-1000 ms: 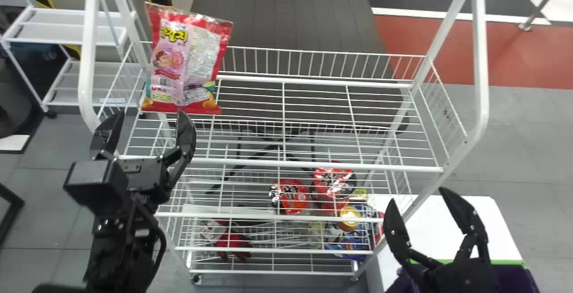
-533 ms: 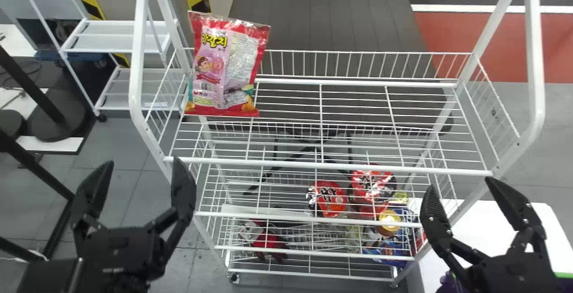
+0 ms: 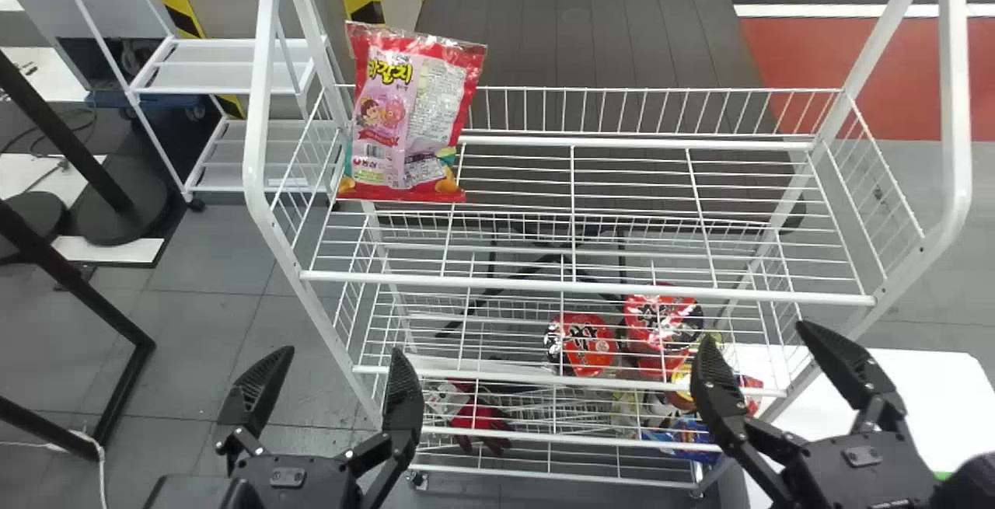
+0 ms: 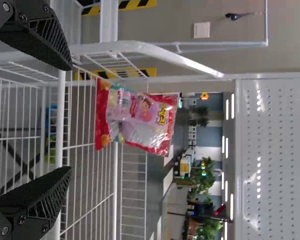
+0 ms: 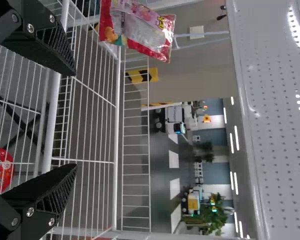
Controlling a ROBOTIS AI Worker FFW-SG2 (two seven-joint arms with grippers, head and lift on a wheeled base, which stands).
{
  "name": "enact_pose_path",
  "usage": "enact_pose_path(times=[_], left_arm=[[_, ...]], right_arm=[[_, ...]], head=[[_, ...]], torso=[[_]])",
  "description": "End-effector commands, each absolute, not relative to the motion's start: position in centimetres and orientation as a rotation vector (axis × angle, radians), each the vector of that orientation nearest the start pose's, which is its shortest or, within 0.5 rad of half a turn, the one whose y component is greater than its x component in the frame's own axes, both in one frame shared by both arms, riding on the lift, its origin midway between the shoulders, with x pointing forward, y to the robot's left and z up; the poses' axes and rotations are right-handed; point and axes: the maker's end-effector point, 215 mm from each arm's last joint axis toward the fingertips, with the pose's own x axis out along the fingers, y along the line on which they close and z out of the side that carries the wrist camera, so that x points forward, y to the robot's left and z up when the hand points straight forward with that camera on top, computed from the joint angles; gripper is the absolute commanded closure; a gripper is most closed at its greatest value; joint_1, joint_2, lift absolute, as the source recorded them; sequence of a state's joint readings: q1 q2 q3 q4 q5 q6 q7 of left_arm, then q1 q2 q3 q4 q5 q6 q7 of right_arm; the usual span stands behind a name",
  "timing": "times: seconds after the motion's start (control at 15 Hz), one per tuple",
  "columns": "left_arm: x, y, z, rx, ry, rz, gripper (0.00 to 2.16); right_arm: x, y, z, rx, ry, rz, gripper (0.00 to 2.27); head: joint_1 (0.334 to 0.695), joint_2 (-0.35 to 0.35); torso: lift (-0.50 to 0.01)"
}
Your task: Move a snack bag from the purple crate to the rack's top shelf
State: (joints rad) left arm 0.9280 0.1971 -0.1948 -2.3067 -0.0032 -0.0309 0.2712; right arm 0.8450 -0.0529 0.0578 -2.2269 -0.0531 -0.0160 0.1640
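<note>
Standing on its narrow bottom edge, the snack bag points its crimped top upward, its long axis close to vertical with the top leaning slightly right in my head view. Its broad printed face is turned toward me, the big lettering upright and near the top. The bag is glossy film, red at the borders with a pink panel down the middle, crinkled and shiny around the clear-looking upper seam, and softly puffed between its flat ends. It sits on the top shelf, at the left end and toward the far side. That shelf is an open grid of thin white metal wire, framed by thicker rounded tubing, with low wire fencing at the ends and back. Red packages show through the wires lower down, and a smooth white table lies to the right of the rack. My left claw is spread open, its matte black, tapered fingers ribbed and holding nothing; the bag is beyond it, apart from both fingertips, toward the far side and a little right. My right claw is open and unloaded too, in front of the rack's right part, and from there the bag is well apart, far and to the left.
</note>
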Motion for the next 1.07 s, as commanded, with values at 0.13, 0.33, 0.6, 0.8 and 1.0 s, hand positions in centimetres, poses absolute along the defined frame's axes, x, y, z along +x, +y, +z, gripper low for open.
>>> enact_pose_path(times=[0.13, 0.33, 0.6, 0.8, 1.0], left_arm=[[31.6, 19.2, -33.6, 0.050, 0.156, 0.055, 0.11], [31.9, 20.0, -33.4, 0.041, 0.147, 0.062, 0.11], [32.4, 21.1, -32.8, 0.004, 0.125, 0.056, 0.11], [32.8, 21.5, -31.9, -0.003, 0.084, 0.061, 0.11], [32.9, 21.5, -31.4, -0.004, 0.075, 0.061, 0.11]], right_arm=[[33.5, -16.3, -35.8, 0.069, 0.159, 0.247, 0.18], [33.4, -16.2, -35.6, 0.063, 0.152, 0.259, 0.18], [33.5, -16.3, -34.1, 0.054, 0.103, 0.268, 0.18], [33.5, -16.1, -32.5, 0.052, 0.058, 0.280, 0.18], [33.6, -16.2, -31.9, 0.048, 0.043, 0.281, 0.18]], head=[[0.695, 0.042], [0.695, 0.057], [0.695, 0.075], [0.695, 0.088], [0.695, 0.094]], torso=[[0.000], [0.000], [0.000], [0.000], [0.000]])
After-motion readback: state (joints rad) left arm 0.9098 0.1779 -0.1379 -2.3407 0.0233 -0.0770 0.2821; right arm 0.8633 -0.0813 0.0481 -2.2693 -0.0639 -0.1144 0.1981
